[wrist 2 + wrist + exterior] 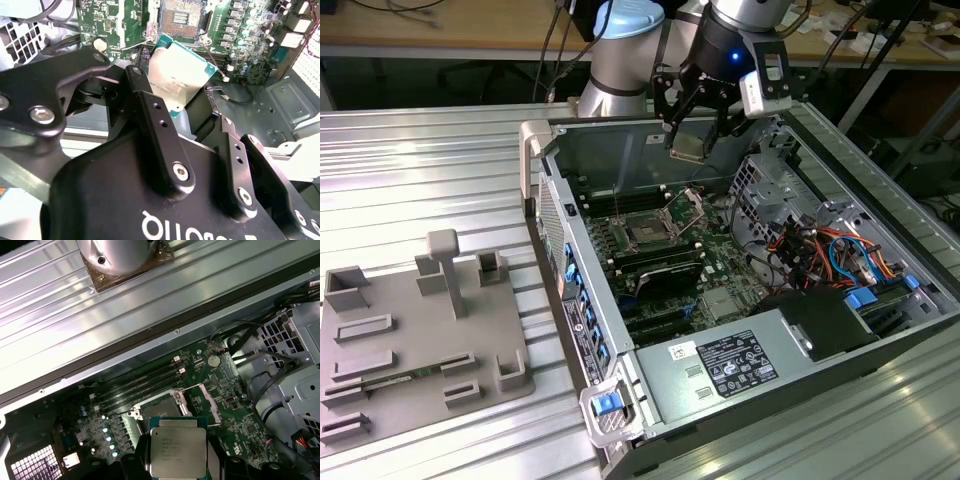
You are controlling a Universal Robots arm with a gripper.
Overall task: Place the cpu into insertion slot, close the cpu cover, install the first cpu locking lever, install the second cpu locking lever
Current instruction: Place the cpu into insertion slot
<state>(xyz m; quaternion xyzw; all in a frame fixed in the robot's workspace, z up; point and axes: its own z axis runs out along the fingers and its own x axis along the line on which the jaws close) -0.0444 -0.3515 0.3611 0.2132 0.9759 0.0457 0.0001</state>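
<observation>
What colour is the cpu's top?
Silver-grey, with a green edge around the cpu; clearest in the first wrist view.

**Open computer case on a ribbed metal table**

The computer case (pixel 556 225) lies on its side, open at the top, on a ribbed metal table (pixel 420 170). Beside the case, on the exterior view's left, a grey moulded fixture plate (pixel 410 340) with upright posts and shallow pockets rests on the table. Inside the case, at its near end, sits a grey power supply (pixel 720 365) with a white label. Orange and blue cables (pixel 830 245) bunch along the case's wall on the exterior view's right, near a perforated drive cage (pixel 765 180). On the case floor, long black memory slots (pixel 145 382) cross the green board (pixel 240 415), which carries a round coin cell (pixel 214 360). A blue latch (pixel 609 404) marks the case's near corner. Beyond the case stands a wooden bench (pixel 420 30).
</observation>
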